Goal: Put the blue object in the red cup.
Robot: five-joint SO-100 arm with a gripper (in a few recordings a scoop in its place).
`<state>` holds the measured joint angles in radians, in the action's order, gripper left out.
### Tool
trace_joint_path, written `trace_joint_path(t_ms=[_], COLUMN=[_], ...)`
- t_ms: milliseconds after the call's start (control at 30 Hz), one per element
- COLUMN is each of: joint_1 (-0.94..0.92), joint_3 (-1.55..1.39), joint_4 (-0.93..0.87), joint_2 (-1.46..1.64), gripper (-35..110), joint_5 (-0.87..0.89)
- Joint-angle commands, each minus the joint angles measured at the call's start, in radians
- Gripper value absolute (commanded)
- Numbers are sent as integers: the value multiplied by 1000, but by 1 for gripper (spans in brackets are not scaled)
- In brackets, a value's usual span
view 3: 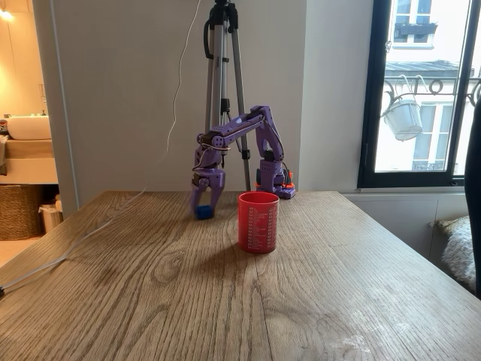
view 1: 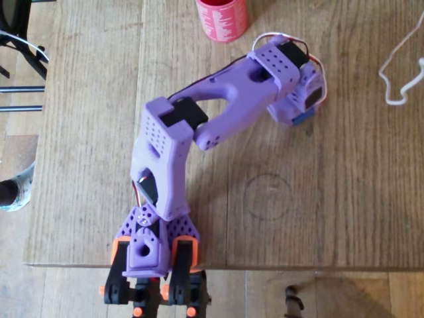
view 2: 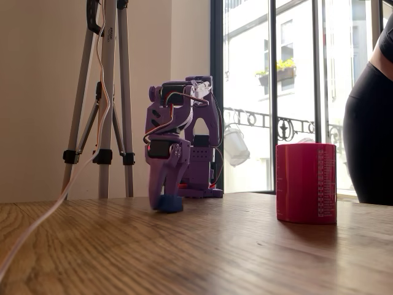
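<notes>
The blue brick [view 2: 168,203] is seen at left centre of a fixed view, resting on the wooden worktop [view 2: 202,252] with the purple hand [view 2: 166,195] lowered around it; whether the fingers already clamp it cannot be told. It is judged light, rigid and smooth, best pinched across opposite flat sides. The red cup [view 2: 306,182] stands well apart at right.

Red cup [view 1: 222,18] cut off by overhead view's top edge, blue object [view 1: 304,118] mostly hidden under the pincer [view 1: 306,109] (jaw stance unreadable), cup print illegible
</notes>
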<state>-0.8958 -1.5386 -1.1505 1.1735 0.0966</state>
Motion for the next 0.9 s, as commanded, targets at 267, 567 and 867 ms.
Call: trace_joint_path(t_ms=[267, 567, 867], joint_1=[-158, 31, 364], joint_3=[32, 34, 29], joint_4=[216, 344, 380], joint_2=[224, 529, 606], gripper=[1, 1, 1], joint_5=[-146, -344, -379])
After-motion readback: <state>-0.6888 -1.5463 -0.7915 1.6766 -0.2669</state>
